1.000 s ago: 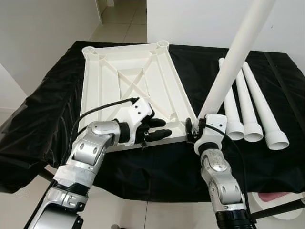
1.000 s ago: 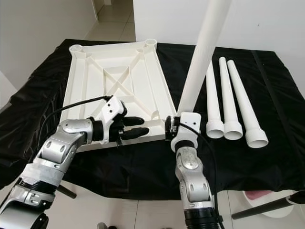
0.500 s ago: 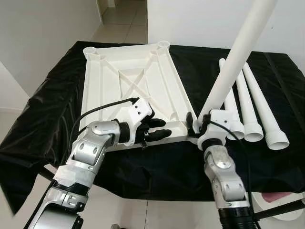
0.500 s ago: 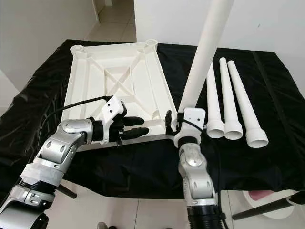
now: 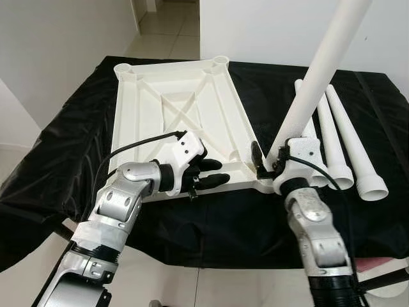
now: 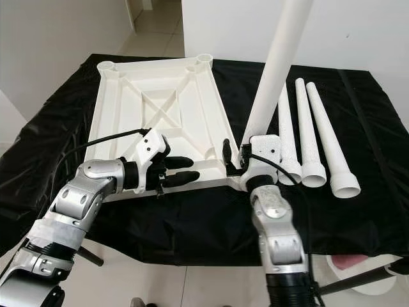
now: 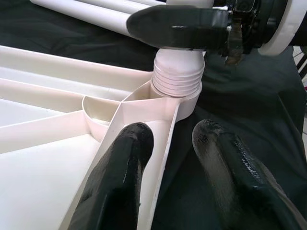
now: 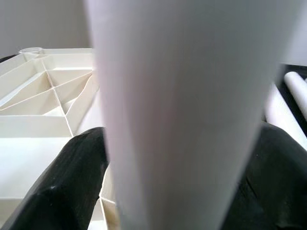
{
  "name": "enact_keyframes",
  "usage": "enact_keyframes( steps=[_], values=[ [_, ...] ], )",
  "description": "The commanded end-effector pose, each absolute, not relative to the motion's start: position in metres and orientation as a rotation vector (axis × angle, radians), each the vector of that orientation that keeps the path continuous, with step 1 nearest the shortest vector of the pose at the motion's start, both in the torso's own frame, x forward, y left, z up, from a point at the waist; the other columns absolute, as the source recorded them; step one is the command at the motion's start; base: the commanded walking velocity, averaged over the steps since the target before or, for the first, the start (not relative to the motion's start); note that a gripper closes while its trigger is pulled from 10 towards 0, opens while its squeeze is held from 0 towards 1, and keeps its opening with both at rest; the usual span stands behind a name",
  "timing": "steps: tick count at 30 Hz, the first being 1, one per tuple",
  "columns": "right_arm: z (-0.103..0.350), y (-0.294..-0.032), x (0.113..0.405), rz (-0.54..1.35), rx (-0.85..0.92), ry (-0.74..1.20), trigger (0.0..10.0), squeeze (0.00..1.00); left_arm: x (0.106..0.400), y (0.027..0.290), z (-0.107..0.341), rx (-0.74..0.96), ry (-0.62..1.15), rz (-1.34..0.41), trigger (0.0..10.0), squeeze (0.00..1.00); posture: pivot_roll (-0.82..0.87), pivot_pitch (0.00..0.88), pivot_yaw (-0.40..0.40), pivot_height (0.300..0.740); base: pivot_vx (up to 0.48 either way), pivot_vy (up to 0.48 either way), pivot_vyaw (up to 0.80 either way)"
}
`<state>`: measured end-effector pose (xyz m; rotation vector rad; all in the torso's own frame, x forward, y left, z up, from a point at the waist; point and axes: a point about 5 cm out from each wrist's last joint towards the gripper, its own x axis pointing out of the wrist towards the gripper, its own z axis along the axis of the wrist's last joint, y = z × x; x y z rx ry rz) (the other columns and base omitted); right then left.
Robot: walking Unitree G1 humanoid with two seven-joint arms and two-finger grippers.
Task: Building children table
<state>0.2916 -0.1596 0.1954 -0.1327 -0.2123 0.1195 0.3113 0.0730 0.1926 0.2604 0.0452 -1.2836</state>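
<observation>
Head stereo pair looks forward and down at the black-draped table (image 5: pixel 57 147), both eyes sharing the white tabletop (image 5: pixel 172 102). Left wrist camera sits close at its near corner; right wrist camera hugs the upright leg (image 8: pixel 192 115).

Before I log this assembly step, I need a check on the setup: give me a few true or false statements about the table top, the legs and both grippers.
1. The table top lies upside down, ribs showing. True.
2. The right gripper is open around the upright leg. True.
3. Four spare legs lie on the black cloth. False: three.
4. The upright leg stands at a far corner socket. False: at the near right corner.
5. The left gripper holds a leg. False: its fingers rest at the table top's near edge.
</observation>
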Motion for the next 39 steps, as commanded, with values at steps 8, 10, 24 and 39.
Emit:
enact_keyframes(
  steps=[8,10,24,39],
  values=[
    [0.195,-0.175,0.293,0.251,-0.154,-0.146,10.0,0.00,0.314,0.066,0.199,0.232,0.011,-1.227,10.0,0.00,-0.11,0.117,0.072,0.740,0.000,0.000,0.00],
    [0.198,-0.180,0.297,0.301,-0.178,-0.137,10.0,0.00,0.313,0.063,0.201,0.240,0.000,-1.239,10.0,0.00,-0.11,0.117,0.072,0.740,0.000,0.000,0.00],
    [0.198,-0.174,0.302,0.605,-0.260,-0.059,10.0,0.00,0.314,0.061,0.203,0.277,-0.005,-1.258,10.0,0.00,-0.11,0.120,0.072,0.740,0.000,0.000,0.00],
    [0.205,-0.175,0.319,0.704,-0.288,-0.051,4.0,0.00,0.314,0.064,0.202,0.277,0.007,-1.249,10.0,0.00,-0.10,0.125,0.076,0.740,0.000,0.000,0.00]
  ],
)
